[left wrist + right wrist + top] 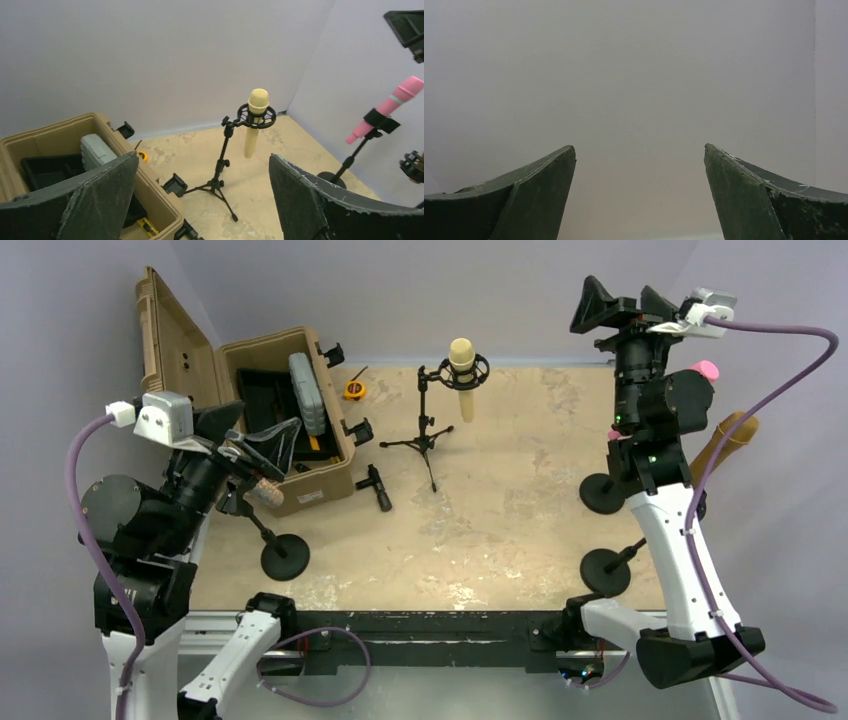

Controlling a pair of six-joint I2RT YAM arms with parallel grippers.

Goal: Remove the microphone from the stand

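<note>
Top view, microphone: the cream-yellow cylindrical microphone [461,370] stands upright at about 12 o'clock on the sandy table [520,510], near the far edge.
Top view, stand: a black ring-shaped shock mount [478,371] circles the microphone just under its head, on top of a slim black tripod stand [427,440].
Top view, left pincer: the left pincer [262,448] hangs at 9 o'clock over the open tan hard plastic case [300,490], well apart from the microphone.
Top view, right pincer: the right pincer [618,308] is raised high at about 2 o'clock, holding nothing.
Left wrist view, pincer: the jaws are spread wide and empty, with the fingers [100,200] framing the scene.
Left wrist view, microphone: it sits at 12 o'clock, straight ahead, with its long body hanging free below the ring.
Left wrist view, neighbour: a pink microphone [395,102] tilts on another stand at 3 o'clock.
Right wrist view, pincer: the jaws are wide apart with only blank wall between them, and the microphone is not seen.
Handling, weight: probably light, with a rigid and smooth body that may slip.
Handling, hold: take the bare barrel below the ring, never the mesh head.
Handling, risk: the tripod looks light enough to tip, so steady its pole with the other pincer.
</note>
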